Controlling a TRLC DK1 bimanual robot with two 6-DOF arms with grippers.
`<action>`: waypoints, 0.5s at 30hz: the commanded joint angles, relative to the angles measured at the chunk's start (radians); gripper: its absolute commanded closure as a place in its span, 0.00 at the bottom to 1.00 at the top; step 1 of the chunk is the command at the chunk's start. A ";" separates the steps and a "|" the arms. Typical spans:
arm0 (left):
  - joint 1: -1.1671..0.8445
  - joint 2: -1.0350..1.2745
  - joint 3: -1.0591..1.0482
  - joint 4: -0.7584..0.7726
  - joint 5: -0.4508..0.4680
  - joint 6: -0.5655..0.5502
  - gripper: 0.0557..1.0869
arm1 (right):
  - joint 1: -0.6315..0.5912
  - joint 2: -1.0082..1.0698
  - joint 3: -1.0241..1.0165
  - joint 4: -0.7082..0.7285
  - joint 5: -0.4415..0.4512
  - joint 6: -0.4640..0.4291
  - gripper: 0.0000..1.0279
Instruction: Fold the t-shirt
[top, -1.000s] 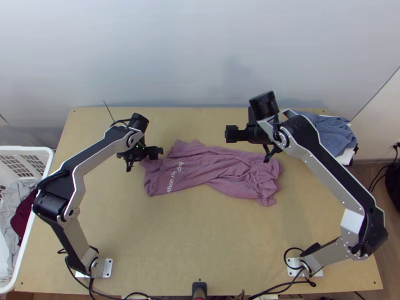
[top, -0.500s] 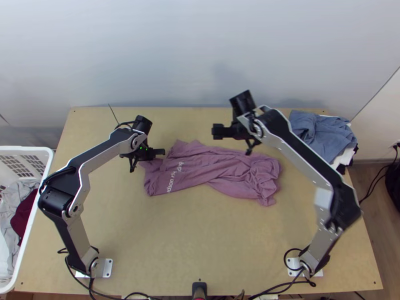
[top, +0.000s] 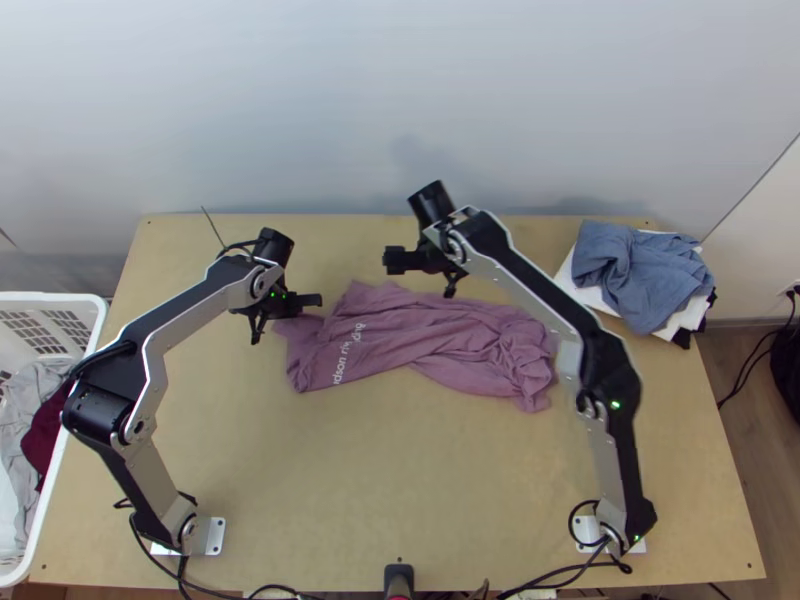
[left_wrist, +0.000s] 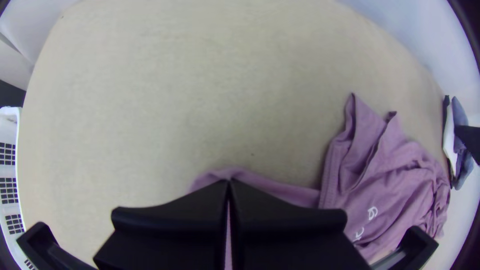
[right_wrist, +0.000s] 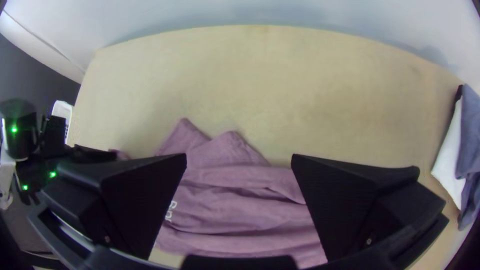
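Your left claw (top: 312, 300) has its fingers pressed together on the shirt (top: 420, 335): in the left wrist view a fold of it passes under the tips, and a thin strip of mauve shows between them. Your right claw (top: 392, 261) is spread wide, with no cloth between its tips. In the top view you have it just past the shirt's far edge, toward the wall (top: 400, 100), and in the right wrist view the shirt lies beyond and below the gap between its fingers.

From the left claw, the shirt reaches toward your right across the middle of the table (top: 400, 480). Its long axis runs roughly along the table's long edges, the right end slightly nearer you. The lettered end points to your left arm; the other end is bunched, with loose creases between. Two peaks stick up from the far side near the lettered end. You can't tell where the collar is.

You have a broad stretch of bare wood between shirt and near edge, and a narrower strip on the far side before the wall. At the far right corner sits blue cloth (top: 635, 270) on white cloth (top: 682, 322). Off the left edge stands the basket (top: 103, 310), with clothes inside.
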 joint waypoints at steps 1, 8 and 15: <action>0.006 -0.016 -0.005 -0.007 -0.001 0.000 0.96 | 0.011 0.159 0.123 -0.009 -0.049 0.020 0.05; 0.009 -0.014 -0.028 -0.004 -0.001 -0.009 0.96 | 0.011 0.257 0.169 -0.007 -0.053 0.021 0.05; 0.013 -0.014 -0.043 0.002 0.000 -0.012 0.96 | 0.003 0.309 0.189 0.037 -0.053 0.021 0.05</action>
